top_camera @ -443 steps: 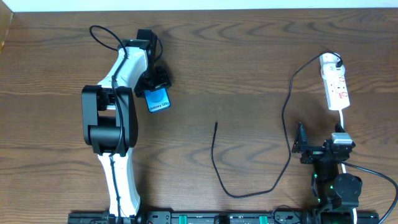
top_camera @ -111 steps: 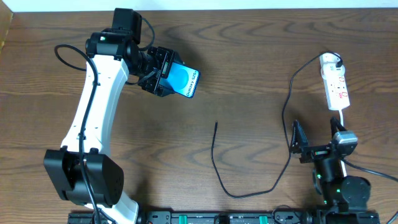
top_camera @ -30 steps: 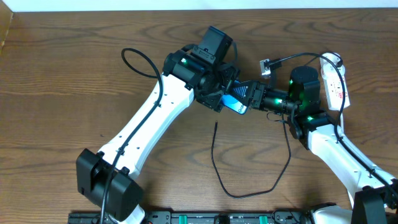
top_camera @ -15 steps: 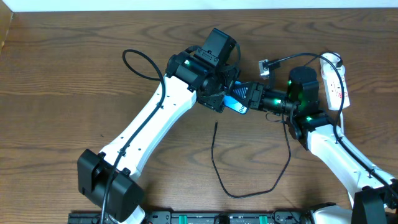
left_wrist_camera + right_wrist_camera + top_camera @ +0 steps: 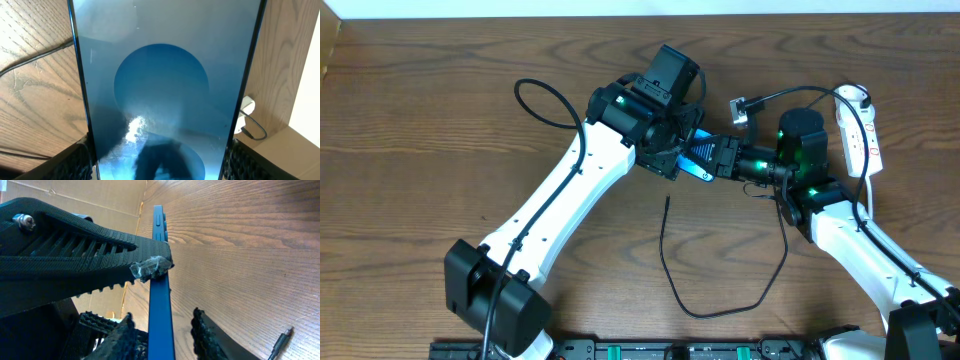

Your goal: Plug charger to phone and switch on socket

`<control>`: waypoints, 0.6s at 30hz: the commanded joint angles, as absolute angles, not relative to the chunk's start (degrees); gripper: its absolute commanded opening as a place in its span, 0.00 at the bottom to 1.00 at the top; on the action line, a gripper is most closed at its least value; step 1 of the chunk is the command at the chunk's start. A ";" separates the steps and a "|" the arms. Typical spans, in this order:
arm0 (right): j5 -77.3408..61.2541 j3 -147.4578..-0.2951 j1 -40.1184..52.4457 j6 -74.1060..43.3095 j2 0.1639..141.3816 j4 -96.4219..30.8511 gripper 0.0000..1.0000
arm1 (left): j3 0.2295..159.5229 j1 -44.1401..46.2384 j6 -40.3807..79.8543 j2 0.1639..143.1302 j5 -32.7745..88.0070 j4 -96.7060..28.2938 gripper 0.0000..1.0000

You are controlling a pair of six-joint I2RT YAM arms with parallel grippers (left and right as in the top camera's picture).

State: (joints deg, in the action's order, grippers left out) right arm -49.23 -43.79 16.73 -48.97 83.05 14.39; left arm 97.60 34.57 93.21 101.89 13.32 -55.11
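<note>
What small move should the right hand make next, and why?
Probably close the right hand on the phone. The left hand holds it in the air by one end, and neither right finger touches it, so no second grip yet.

- One phone
- One charger
- One socket
- Two robot arms: left arm, right arm
- One table
</note>
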 commanded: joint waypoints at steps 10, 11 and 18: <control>-49.45 -44.51 17.41 -48.62 83.15 14.35 0.20 | 97.47 34.81 93.73 99.98 13.82 -54.96 0.07; -49.45 -44.51 17.41 -48.62 83.15 14.37 0.19 | 97.45 34.81 93.73 99.98 13.82 -54.96 0.07; -49.43 -44.51 17.41 -48.64 83.15 14.37 0.04 | 97.41 34.85 93.73 99.98 13.82 -55.00 0.07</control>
State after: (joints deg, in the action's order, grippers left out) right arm -49.23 -43.79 16.75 -49.08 83.02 14.35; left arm 97.60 34.59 93.21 101.89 13.32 -55.11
